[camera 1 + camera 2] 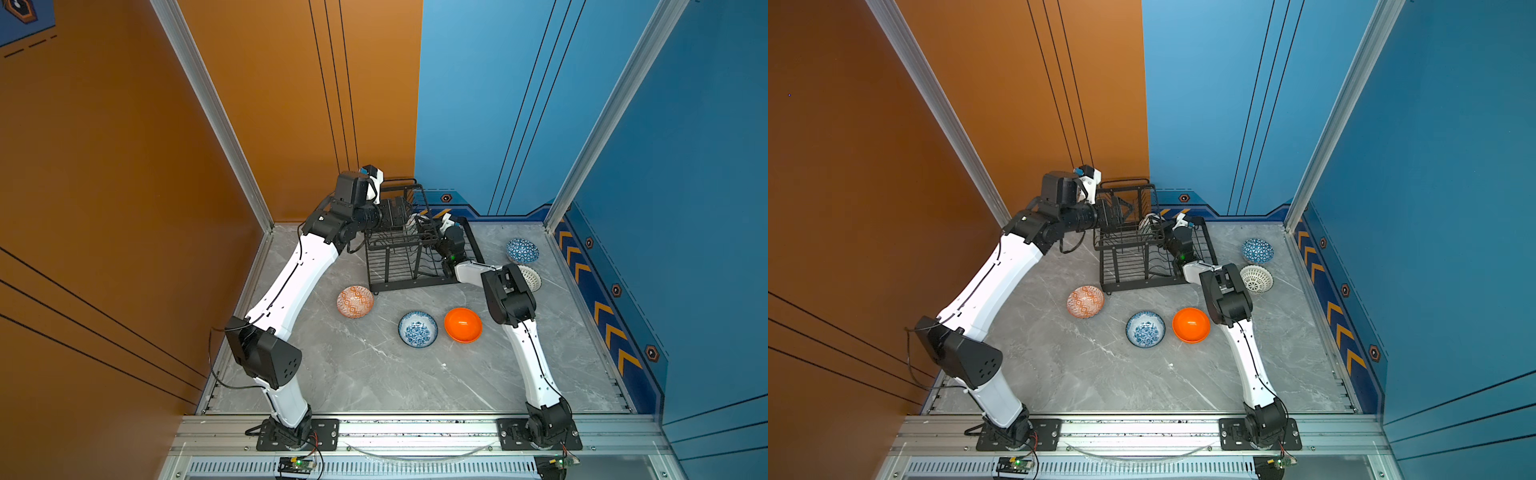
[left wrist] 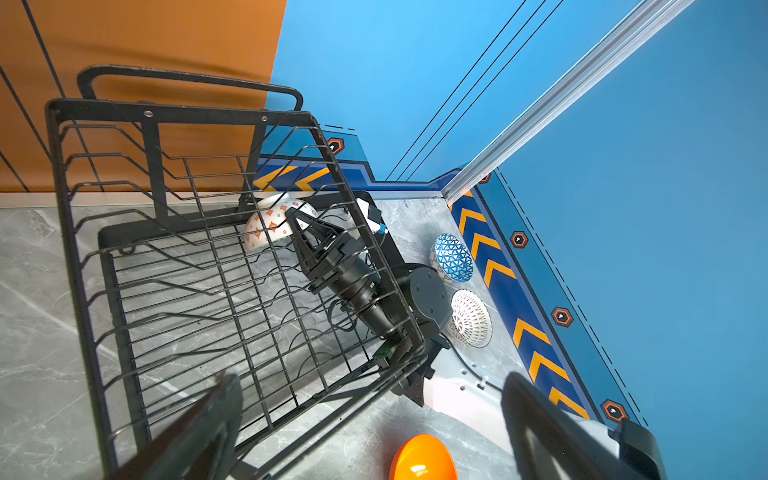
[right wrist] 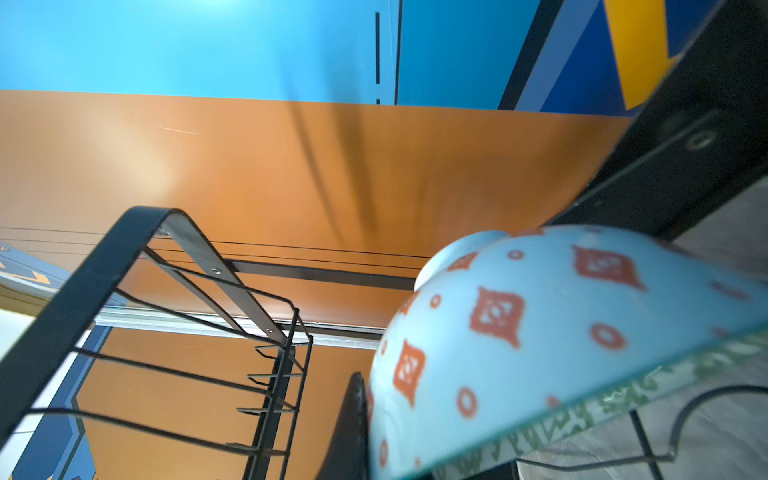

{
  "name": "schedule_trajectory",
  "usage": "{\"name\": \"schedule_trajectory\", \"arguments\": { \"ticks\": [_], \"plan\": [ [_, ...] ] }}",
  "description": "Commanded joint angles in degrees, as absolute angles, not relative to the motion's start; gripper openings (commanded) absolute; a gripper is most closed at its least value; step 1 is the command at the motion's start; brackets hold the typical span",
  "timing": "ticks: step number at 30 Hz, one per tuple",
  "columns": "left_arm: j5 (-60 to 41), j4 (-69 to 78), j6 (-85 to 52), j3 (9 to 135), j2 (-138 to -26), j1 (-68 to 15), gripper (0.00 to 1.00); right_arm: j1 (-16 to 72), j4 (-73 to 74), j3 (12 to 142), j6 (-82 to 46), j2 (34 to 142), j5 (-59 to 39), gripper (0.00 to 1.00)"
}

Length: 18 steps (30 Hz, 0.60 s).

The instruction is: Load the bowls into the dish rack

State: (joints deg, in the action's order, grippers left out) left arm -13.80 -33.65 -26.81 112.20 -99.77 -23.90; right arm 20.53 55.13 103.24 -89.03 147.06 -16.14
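Left fingers (image 1: 400,210): wide apart, nothing between them. They hang over the raised upper tier of the dish rack (image 1: 415,285). In the left wrist view we look down through that tier's wires.

Right fingers (image 2: 301,219): closed on the rim of the pale green patterned bowl (image 2: 266,232). They are inside the rack's tray part, lower than the left fingers and just beyond them. The bowl is tilted, and its white outside with orange diamonds faces the right wrist camera. We cannot tell whether it touches the rack wires.

The other five bowls sit on the tabletop (image 1: 374,374), all well apart from both sets of fingers:
- blue-white triangle bowl (image 1: 522,251) and white-black lattice bowl (image 1: 532,277): out to the right of the right fingers, the lattice one partly hidden by that arm's elbow.
- orange-white diamond bowl (image 1: 355,301), blue-white floral bowl (image 1: 418,329) and plain orange bowl (image 1: 463,325): outside the rack, nearer the arm bases than either fingers.
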Motion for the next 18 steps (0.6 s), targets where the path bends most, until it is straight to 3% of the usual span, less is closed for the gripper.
{"name": "schedule_trajectory", "arguments": {
  "ticks": [1,18],
  "plan": [
    [-15.8,-35.2,-25.8,113.4,-99.9,-23.4,0.98,21.1,61.9,101.6,-89.2,146.9,-14.7,0.00],
    [-16.5,-35.2,-25.8,112.2,-99.4,-23.4,0.98,22.5,62.6,96.3,-89.0,146.6,-13.3,0.00]
  ]
}}
